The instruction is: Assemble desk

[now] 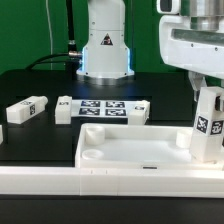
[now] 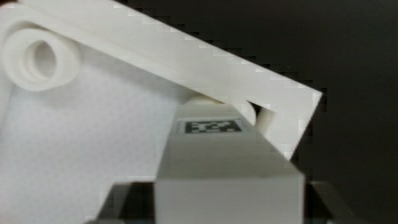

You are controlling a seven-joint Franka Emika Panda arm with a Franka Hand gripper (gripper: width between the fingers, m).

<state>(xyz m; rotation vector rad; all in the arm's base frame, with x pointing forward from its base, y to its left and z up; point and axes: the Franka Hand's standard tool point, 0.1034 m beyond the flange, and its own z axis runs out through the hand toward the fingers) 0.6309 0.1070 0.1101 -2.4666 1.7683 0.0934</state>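
Nearest, the long white rail (image 1: 100,185) runs along the exterior view's bottom edge. Just behind it the tabletop (image 1: 135,147) lies on the black surface (image 1: 40,150). At the exterior view's right, the end effector (image 1: 207,92) is clamped on a tagged leg (image 1: 208,125), held upright at the tabletop's right end. Farther back sit the marker board (image 1: 105,108) and, to its left, loose legs (image 1: 27,108)
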